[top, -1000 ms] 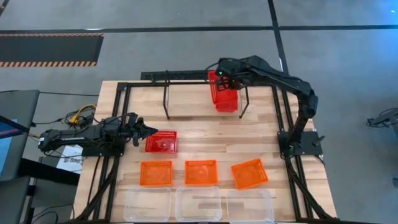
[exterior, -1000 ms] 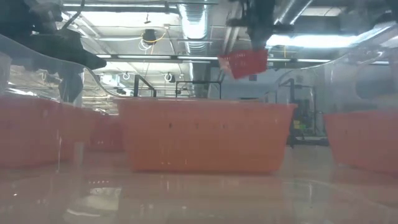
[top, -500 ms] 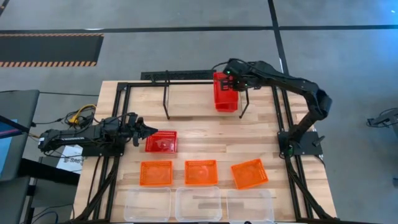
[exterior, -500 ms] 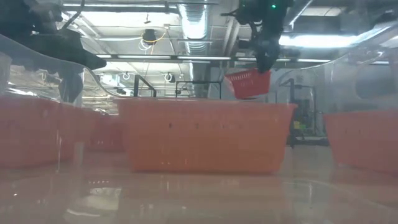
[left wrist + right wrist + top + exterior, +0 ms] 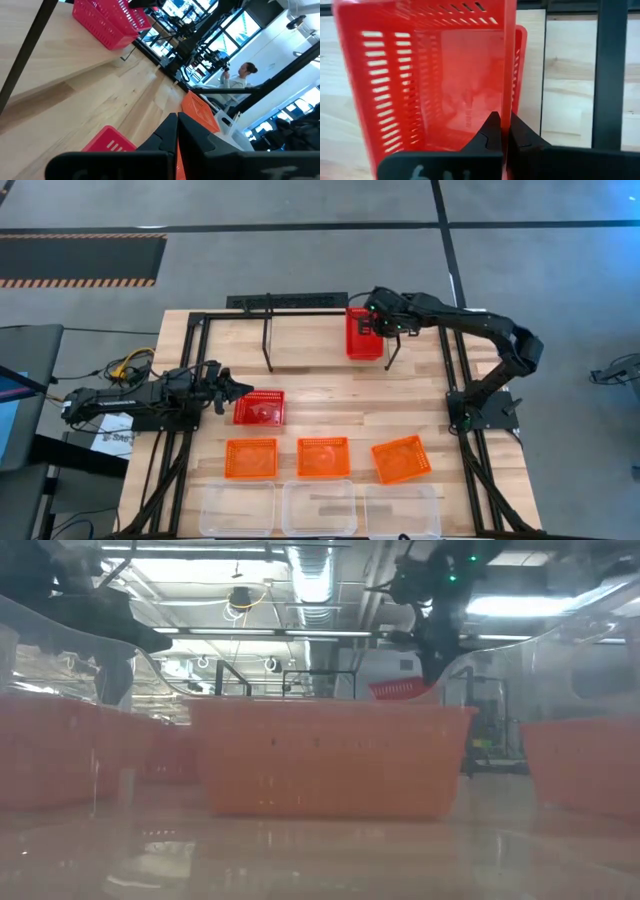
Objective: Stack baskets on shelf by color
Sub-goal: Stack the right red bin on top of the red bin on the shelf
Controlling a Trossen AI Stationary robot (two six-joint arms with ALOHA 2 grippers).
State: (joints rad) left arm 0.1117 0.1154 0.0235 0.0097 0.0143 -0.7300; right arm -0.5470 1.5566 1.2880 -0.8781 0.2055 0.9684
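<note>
The orange basket (image 5: 330, 758) right by the low camera hides most of the table behind it. The clear baskets (image 5: 318, 508) are cut off at the high view's bottom edge. The person (image 5: 239, 80) far off is too small to see well.

right tool (image 5: 377, 328) | lowered red basket (image 5: 363, 335) onto shelf (image 5: 268, 340)

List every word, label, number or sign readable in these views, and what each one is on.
None can be read with certainty.
Right gripper: pale handwritten marks on its dark body, cut off at the picture's edge, not legible.
Red basket near the left gripper: white marks on its wall, too partial to read.
Paper under the left arm: print too small to read.
</note>
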